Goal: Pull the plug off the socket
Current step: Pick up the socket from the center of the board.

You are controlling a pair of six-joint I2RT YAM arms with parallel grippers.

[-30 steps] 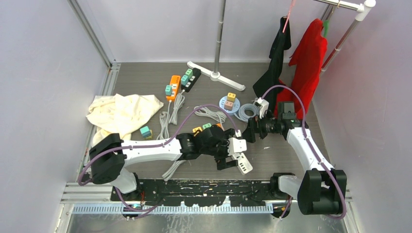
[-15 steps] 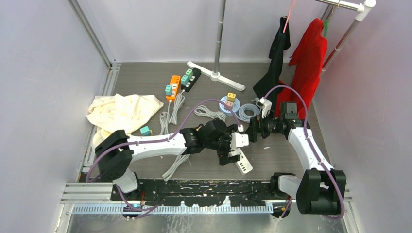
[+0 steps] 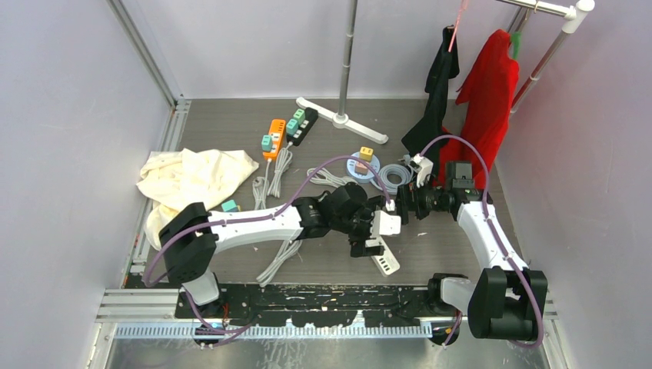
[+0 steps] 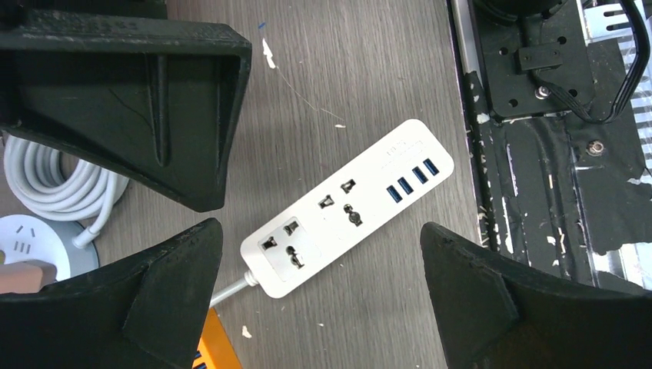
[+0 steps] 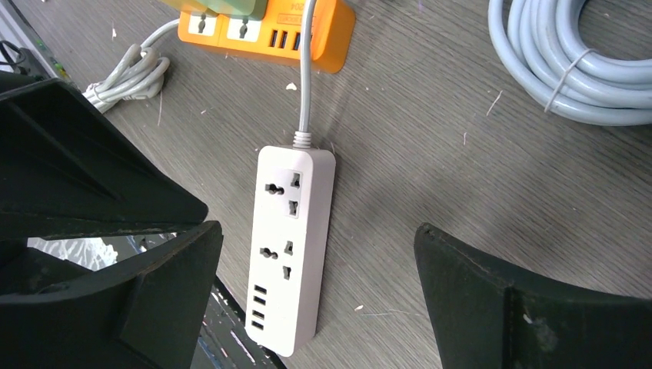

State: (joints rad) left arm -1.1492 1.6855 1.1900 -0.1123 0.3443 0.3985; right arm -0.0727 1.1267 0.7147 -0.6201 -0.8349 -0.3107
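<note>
Black plastic fingers (image 4: pixel 165 304) frame the shot. We see the left gripper (image 4: pixel 319 225) spread to its widest and holding nothing as it hovers over a white rectangular plastic power strip (image 4: pixel 346 207) lying flat on the grey wood-grain tabletop (image 4: pixel 346 69). The right gripper (image 5: pixel 317 229) hangs over the same strip from the opposite side, its jaws just as wide and likewise empty. One of its fingers fills the upper left of the left wrist view. Neither gripper touches the strip.

The strip's two sockets and four blue USB ports face up. Its white cord (image 5: pixel 306 69) runs from the far end across an orange plastic power strip (image 5: pixel 323 34) just beyond. At the top edge of the right wrist view we make out a green plug (image 5: pixel 242 6) seated in that orange strip, only partly in frame, with a yellowish one beside it. A coil of pale grey-blue cable (image 5: pixel 569 69) lies to the right.

From above, the two arms meet near the front middle of the table. Farther back, a second orange strip (image 3: pixel 274 138) and a black power strip (image 3: pixel 302 125) lie side by side, each carrying teal plugs. A crumpled cream cloth (image 3: pixel 196 177) lies at the left, and a red garment (image 3: pixel 488 100) hangs at the right rear.
</note>
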